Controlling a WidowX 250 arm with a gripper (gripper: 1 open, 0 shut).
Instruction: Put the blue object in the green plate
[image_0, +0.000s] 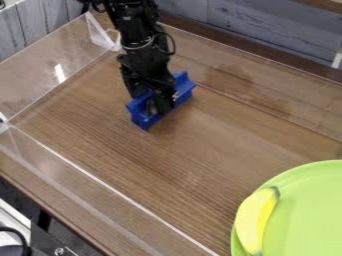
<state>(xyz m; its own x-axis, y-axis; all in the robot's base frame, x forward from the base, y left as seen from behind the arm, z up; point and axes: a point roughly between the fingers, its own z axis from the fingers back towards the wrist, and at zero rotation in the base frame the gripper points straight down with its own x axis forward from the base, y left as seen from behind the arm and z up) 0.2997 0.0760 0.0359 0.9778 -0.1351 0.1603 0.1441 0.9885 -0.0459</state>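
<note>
The blue object (156, 106) is a bright blue elongated block lying diagonally on the wooden table at the upper left. My black gripper (155, 97) comes down from above and its fingers straddle the block's middle, closed against its sides. The block looks slightly raised at one end. The green plate (305, 212) sits at the bottom right corner, partly cut off by the frame, far from the gripper.
A yellow banana-like item (257, 217) rests on the plate's left rim. Clear plastic walls (54, 70) line the left and front edges of the wooden table (214, 140). A grey plank wall runs along the back.
</note>
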